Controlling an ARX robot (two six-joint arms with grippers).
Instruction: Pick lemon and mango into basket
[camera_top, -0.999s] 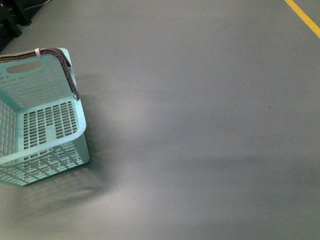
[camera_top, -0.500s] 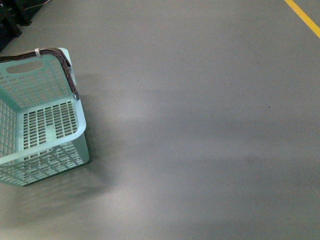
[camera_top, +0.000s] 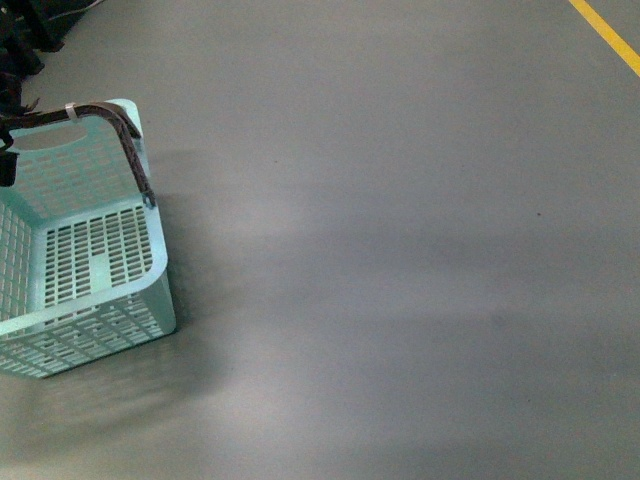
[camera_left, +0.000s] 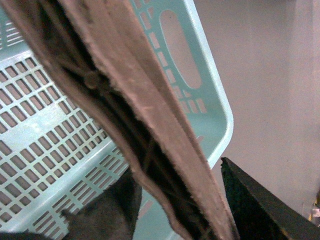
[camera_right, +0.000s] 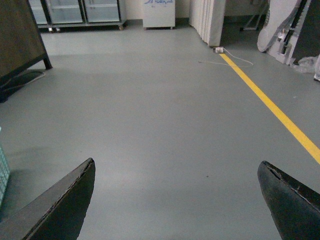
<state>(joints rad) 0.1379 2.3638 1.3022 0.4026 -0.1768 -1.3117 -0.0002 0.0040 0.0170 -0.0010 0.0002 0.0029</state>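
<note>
Scanning from the left and finding the basket (camera_top: 100, 250) on the grey floor (camera_top: 400, 250) at the left edge of the front view, partly cut off by the frame, with nothing to be seen inside the visible part. Noting its brown handle (camera_top: 128, 145) lifted off the rim and running out of the picture toward the left.

Turning to the left wrist view: left gripper (camera_left: 177, 175) apparently closed around the brown handle, held in the gap between the dark fingers (camera_left: 255, 205), slotted teal wall below.

Judging the basket light, stiff enough to keep its shape, yet thin-walled and apt to swing or tip when carried by the handle alone. Better taken at the middle of the handle, so as to hang level.

Moving right: bare floor across the rest of the front view, then a yellow line (camera_top: 605, 32) in the far corner. No lemon and no mango in any view, so impossible to place either. Expecting the lemon to be firm, smooth, a little slippery and ready to roll; best pinched across its short middle, not by the tapered ends.

Ending at the right gripper (camera_right: 175, 162): spread wide, holding nothing, hanging over open floor.
</note>
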